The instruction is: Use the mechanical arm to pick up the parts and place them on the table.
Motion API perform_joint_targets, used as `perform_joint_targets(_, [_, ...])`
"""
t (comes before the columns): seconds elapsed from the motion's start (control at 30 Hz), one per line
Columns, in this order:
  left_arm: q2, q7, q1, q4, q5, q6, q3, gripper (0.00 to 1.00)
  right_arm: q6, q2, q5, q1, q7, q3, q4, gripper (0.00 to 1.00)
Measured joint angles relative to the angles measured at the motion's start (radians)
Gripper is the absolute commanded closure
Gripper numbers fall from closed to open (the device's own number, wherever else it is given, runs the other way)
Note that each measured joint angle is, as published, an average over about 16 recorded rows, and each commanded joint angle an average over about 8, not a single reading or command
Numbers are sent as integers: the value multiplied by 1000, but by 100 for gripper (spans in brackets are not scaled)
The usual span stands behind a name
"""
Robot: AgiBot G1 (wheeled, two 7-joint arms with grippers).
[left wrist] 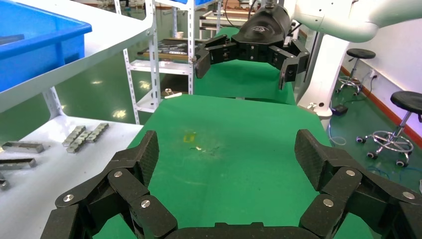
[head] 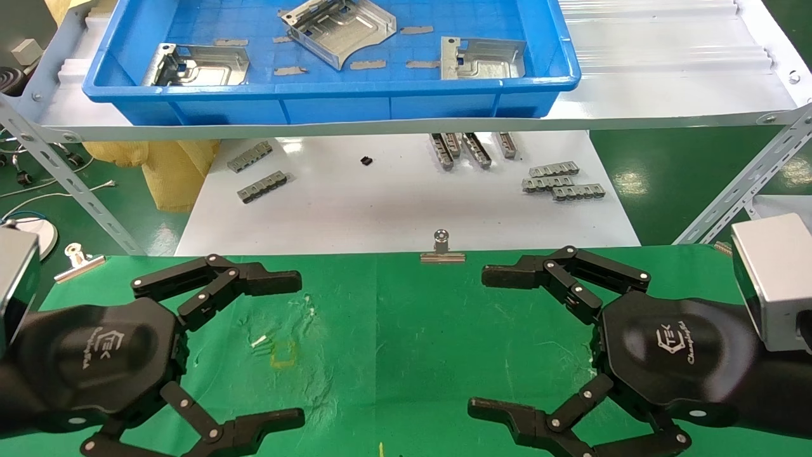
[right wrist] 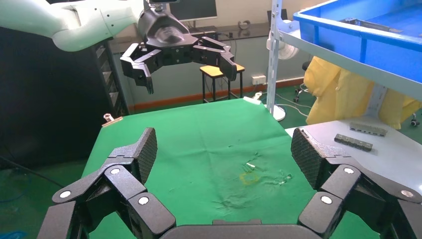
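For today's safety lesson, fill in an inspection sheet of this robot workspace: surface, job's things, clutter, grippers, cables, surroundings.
Surface: green table, wrinkled, scuffed, with a small yellow square; no parts on it.
Job's things: three metal parts in the blue tray on the upper shelf.
Clutter: grey comb strips and a small black piece on the white board; binder clips at the table edge.
Grippers: left gripper and right gripper both open, empty, over the table.
Cables: loose wires on the floor at left.
Surroundings: metal racking, stools, yellow bag.
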Motion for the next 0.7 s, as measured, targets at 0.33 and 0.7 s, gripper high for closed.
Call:
perform_joint_targets(0.33, [0, 0, 0, 0, 0, 0, 0, 0, 0, 0, 0, 0, 0, 0, 0, 0])
perform_joint_targets(0.7, [0, 0, 0, 0, 0, 0, 0, 0, 0, 0, 0, 0, 0, 0, 0, 12])
